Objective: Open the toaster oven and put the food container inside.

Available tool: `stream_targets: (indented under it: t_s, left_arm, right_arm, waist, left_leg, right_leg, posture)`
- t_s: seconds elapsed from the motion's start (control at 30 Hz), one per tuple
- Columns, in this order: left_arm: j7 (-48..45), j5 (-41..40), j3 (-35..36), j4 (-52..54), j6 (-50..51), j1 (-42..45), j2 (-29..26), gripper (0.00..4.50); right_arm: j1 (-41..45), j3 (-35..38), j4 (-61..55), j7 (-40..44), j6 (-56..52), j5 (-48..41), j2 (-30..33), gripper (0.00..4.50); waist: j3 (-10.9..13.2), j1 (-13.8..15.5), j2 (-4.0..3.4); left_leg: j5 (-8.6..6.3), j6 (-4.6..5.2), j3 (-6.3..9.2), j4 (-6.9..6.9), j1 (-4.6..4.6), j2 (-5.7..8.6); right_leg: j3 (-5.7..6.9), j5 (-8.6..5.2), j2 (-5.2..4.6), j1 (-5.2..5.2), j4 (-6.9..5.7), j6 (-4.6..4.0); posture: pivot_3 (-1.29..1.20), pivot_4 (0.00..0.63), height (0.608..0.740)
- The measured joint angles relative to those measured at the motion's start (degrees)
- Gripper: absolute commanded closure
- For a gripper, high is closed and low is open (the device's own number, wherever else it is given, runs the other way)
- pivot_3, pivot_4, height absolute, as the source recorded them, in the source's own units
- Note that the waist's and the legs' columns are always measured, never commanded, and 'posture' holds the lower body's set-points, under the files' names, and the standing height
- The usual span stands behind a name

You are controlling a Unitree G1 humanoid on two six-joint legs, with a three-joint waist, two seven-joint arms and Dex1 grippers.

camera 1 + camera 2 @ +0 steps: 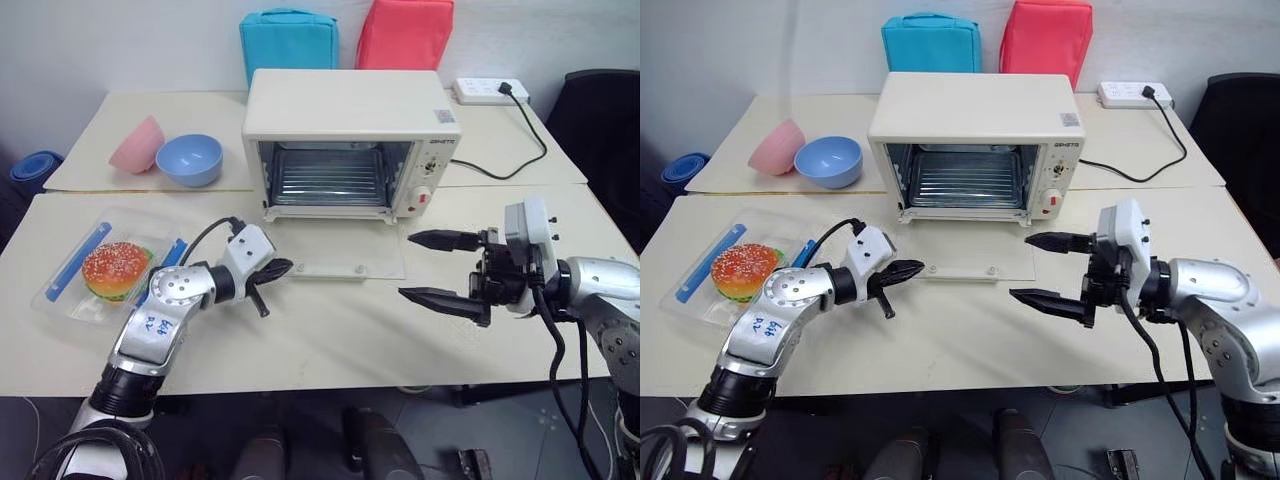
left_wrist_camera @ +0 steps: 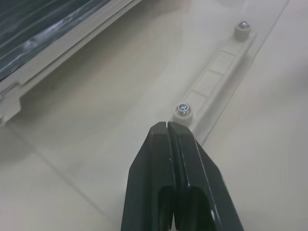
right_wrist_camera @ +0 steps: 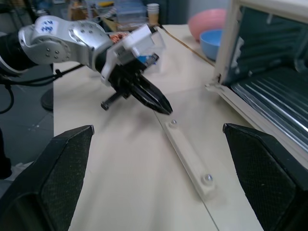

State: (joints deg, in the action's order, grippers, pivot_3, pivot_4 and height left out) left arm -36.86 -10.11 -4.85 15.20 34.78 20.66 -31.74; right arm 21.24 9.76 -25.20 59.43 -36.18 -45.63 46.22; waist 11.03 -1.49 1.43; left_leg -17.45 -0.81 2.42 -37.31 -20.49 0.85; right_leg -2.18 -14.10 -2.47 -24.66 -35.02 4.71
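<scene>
The cream-white toaster oven point(image 1: 350, 110) stands at mid-table with its glass door point(image 1: 335, 245) folded down flat, so the wire rack inside shows. My left gripper point(image 1: 283, 267) is shut and empty, its tips just beside the left end of the door's white bar handle point(image 2: 216, 82). To the right of the door my right gripper point(image 1: 405, 266) points left, open wide with nothing between its fingers. The food container point(image 1: 75, 285), a clear box with blue clips and a sesame-bun burger inside, lies on the table left of my left arm.
A pink bowl point(image 1: 137, 146) and a blue bowl point(image 1: 189, 159) sit behind the container, left of the oven. Cyan point(image 1: 288, 42) and red point(image 1: 405, 32) bags lean on the wall behind it. A power strip point(image 1: 489, 91) with a black cable lies back right; a black chair point(image 1: 600, 110) stands beyond.
</scene>
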Motion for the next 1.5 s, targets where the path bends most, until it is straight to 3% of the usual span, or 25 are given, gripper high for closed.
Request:
stream_targets:
  t_s: [0.1,0.3,0.4,0.53,0.73,0.87,0.97,1.13,1.3,1.4,1.5]
  left_arm:
    - [2.19,-6.82,9.02,7.65,6.8,-4.44,2.14,3.89]
    - [10.15,-20.07,30.31,28.67,17.87,-18.71,8.11,2.16]
    - [18.71,-29.87,40.9,35.61,20.7,-22.93,16.06,1.24]
    - [32.39,-42.07,48.61,41.22,19.57,-27.54,21.92,0.03]
    - [53.15,-54.77,54.55,40.16,13.4,-32.74,24.58,0.03]
    - [63.15,-61.3,56.64,35.36,10.43,-34.95,22.74,0.03]
    - [74.87,-66.13,57.96,26.3,8.1,-34.47,18.06,0.03]
    - [84.12,-70.73,53.16,19.8,8.17,-31.41,10.88,0.03]
    - [90.51,-74.23,48.33,12.05,7.64,-26.06,7.41,0.03]
    - [93.9,-76.52,46.68,9.01,7.37,-24.31,6.13,0.56]
    - [96.64,-77.85,45.27,5.64,7.21,-22.89,5.01,1.43]
  right_arm:
    - [4.41,-2.27,1.87,0.94,0.16,-0.01,-1.32,0.0]
    - [10.68,-7.67,10.2,5.84,2.84,3.23,-3.67,0.0]
    - [13.47,-10.52,14.56,8.67,4.92,5.34,-5.7,0.0]
    - [16.93,-13.17,19.42,11.37,7.29,8.01,-8.06,0.0]
    - [19.14,-13.9,23.08,13.52,8.31,9.4,-10.25,0.0]
    - [19.22,-13.9,23.67,14.27,8.7,10.4,-10.73,0.0]
    - [19.21,-13.87,23.58,14.17,8.66,10.52,-11.07,0.0]
    - [17.27,-13.32,20.82,12.23,7.78,10.41,-10.87,0.0]
    - [13.52,-10.89,16.21,9.48,5.78,9.78,-9.79,0.0]
    - [11.75,-9.6,13.89,7.86,4.69,9.08,-9.47,0.0]
    - [10.66,-9.03,12.29,6.11,4.17,8.78,-9.16,0.0]
  waist:
    - [0.0,-0.12,0.0]
    - [0.01,0.08,0.01]
    - [0.01,0.45,0.03]
    - [0.01,0.88,0.02]
    - [0.01,1.3,0.03]
    - [0.01,1.39,0.03]
    - [0.01,1.41,0.03]
    - [0.0,1.77,0.04]
    - [-0.02,1.67,0.08]
    - [-0.02,1.38,0.08]
    - [-0.02,1.41,0.08]
  left_leg:
    - [-0.05,-0.04,0.02,0.0,-0.05,-0.03]
    - [-0.11,-0.06,0.09,-0.02,-0.02,-0.07]
    - [-0.11,-0.06,0.15,-0.2,-0.02,-0.05]
    - [-0.11,-0.07,0.08,-0.31,0.05,-0.04]
    - [-0.12,-0.08,0.07,-0.31,0.09,-0.08]
    - [-0.13,-0.09,0.06,-0.3,0.09,-0.06]
    - [-0.13,-0.09,0.05,-0.3,0.11,-0.06]
    - [-0.13,-0.1,0.11,-0.27,0.09,-0.02]
    - [-0.14,-0.12,0.04,-0.14,0.08,-0.02]
    - [-0.17,-0.16,0.03,0.0,0.11,-0.05]
    - [-0.18,-0.24,0.09,0.05,0.1,-0.11]
  right_leg:
    - [-0.02,-0.01,-0.09,-0.01,0.1,-0.01]
    - [-0.09,-0.04,-0.08,0.06,0.2,-0.07]
    - [-0.03,-0.03,-0.09,0.16,0.18,-0.06]
    - [-0.02,-0.01,-0.04,0.26,0.16,-0.09]
    - [-0.04,-0.03,0.01,0.26,0.15,-0.16]
    - [0.01,-0.05,0.02,0.26,0.15,-0.19]
    - [0.11,-0.06,0.02,0.26,0.15,-0.22]
    - [0.12,-0.06,-0.04,0.26,0.19,-0.21]
    - [0.13,-0.04,-0.08,0.22,0.23,-0.19]
    - [0.11,-0.05,-0.07,0.17,0.23,-0.21]
    - [0.11,-0.08,0.0,0.13,0.23,-0.26]
  posture:
    - [0.0,0.15,0.74]
    - [0.0,0.15,0.74]
    - [0.0,0.15,0.74]
    - [0.0,0.15,0.74]
    - [0.0,0.15,0.74]
    - [0.0,0.15,0.74]
    - [0.0,0.15,0.74]
    - [0.0,0.15,0.74]
    - [0.0,0.15,0.74]
    - [0.0,0.15,0.74]
    - [0.0,0.15,0.74]
